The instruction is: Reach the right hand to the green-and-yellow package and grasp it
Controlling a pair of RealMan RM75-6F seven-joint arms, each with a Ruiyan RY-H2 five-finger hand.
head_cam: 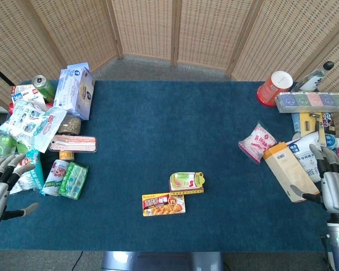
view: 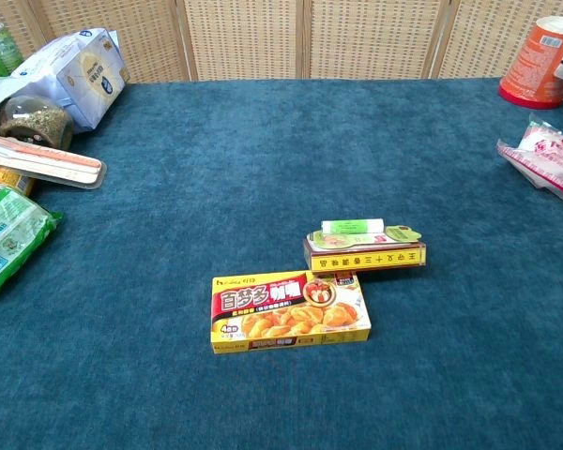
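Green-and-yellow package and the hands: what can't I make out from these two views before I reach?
- Right hand: head view only, at the frame edge; the chest view misses it.
- Left hand: cut by the left edge; absent from the chest view.
- Green-and-yellow package: top face foreshortened in the chest view, print too small in the head view.
- Whether it touches the curry box: unclear.

Curry box (view: 291, 311), red cup (head_cam: 274, 87)

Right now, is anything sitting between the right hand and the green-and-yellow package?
Yes, the cream-and-orange box. Bare blue cloth lies between that box and the green-and-yellow package; the curry box touches its near-left corner, away from the hand.
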